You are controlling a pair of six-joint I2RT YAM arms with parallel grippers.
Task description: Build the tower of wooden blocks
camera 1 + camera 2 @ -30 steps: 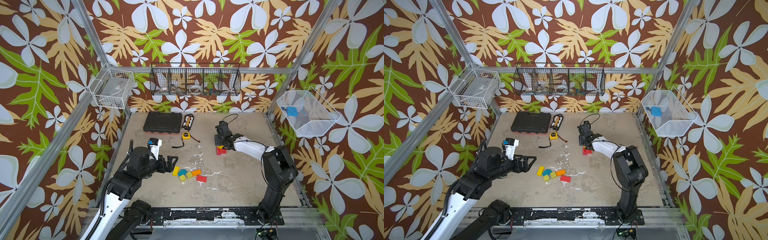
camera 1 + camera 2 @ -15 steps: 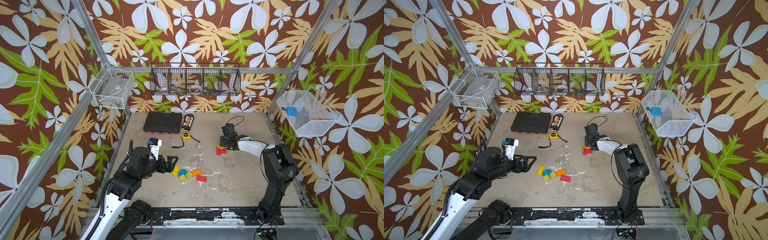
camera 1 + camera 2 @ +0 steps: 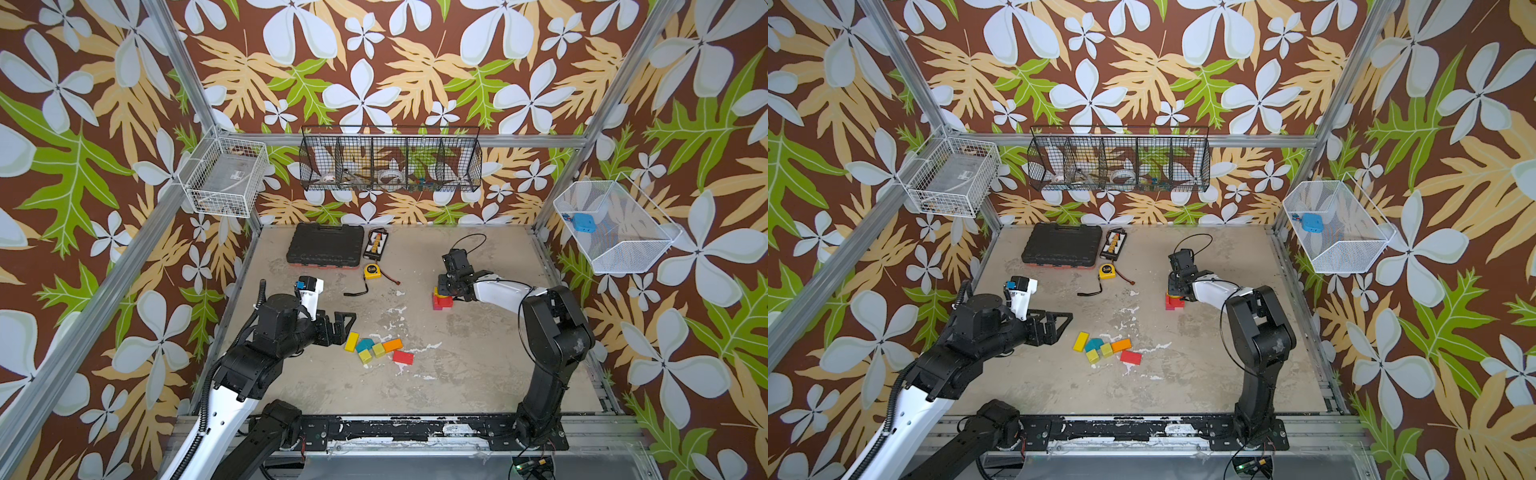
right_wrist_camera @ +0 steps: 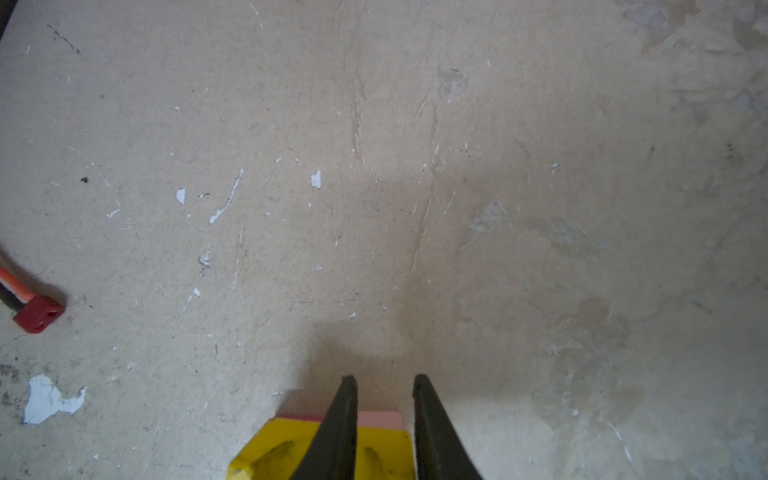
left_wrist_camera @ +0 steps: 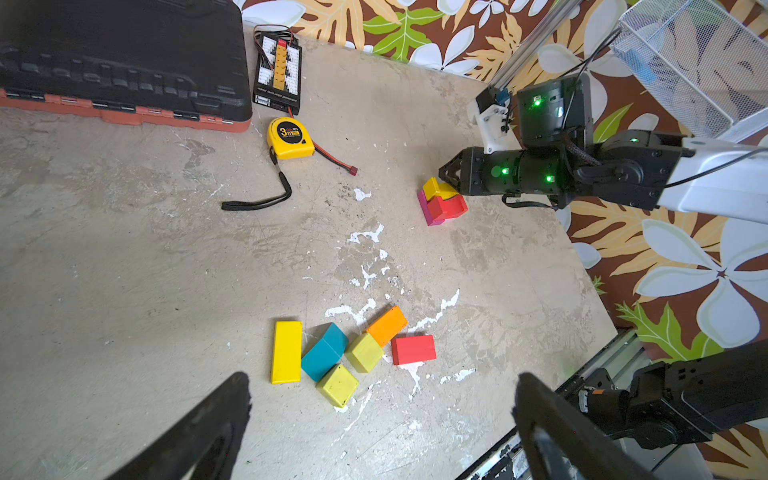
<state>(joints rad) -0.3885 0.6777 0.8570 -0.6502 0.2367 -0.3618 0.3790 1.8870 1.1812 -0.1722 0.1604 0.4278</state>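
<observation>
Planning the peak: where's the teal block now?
In both top views the teal block lies in the loose cluster left of centre, between the yellow brick and a lime cube, right by the open left tool.

Right gripper (image 4: 384, 380) eased slightly down toward the tower (image 3: 441, 302), jaws narrowed from a wider spread to a slim gap, yellow top block (image 5: 435, 189) now more exposed beside the fingertips

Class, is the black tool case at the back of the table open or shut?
Shut. The black tool case lies flat with its lid down on its orange-edged base, no contents showing.
</observation>
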